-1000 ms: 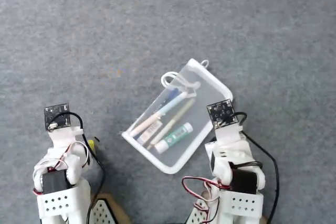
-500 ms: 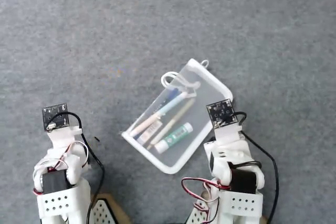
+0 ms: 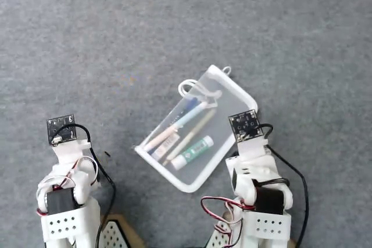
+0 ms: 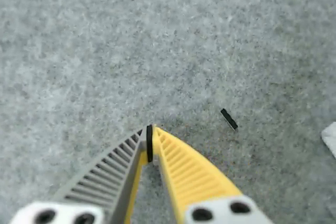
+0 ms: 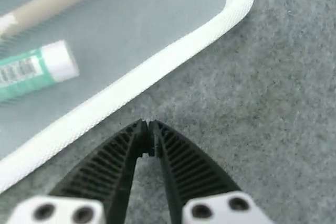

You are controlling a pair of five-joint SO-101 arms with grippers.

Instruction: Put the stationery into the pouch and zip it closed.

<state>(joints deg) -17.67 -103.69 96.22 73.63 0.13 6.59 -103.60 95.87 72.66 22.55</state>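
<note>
between the two arms on the worktop (image 3: 116, 56) lies the pouch (image 3: 229, 100) with the stationery (image 3: 180, 132) inside, and as the left fingers (image 4: 176, 166) and right fingers (image 5: 178, 163) are pressed together, empty, a careful finish probably means confirming it is zipped right to the end without nudging its rim.

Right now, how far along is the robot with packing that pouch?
Done: the pens and glue stick lie inside the pouch. In hand: nothing; the left end effector and right end effector are shut and empty, off the pouch. Left: possibly the closing; I cannot tell whether the pouch is zipped shut.
</note>
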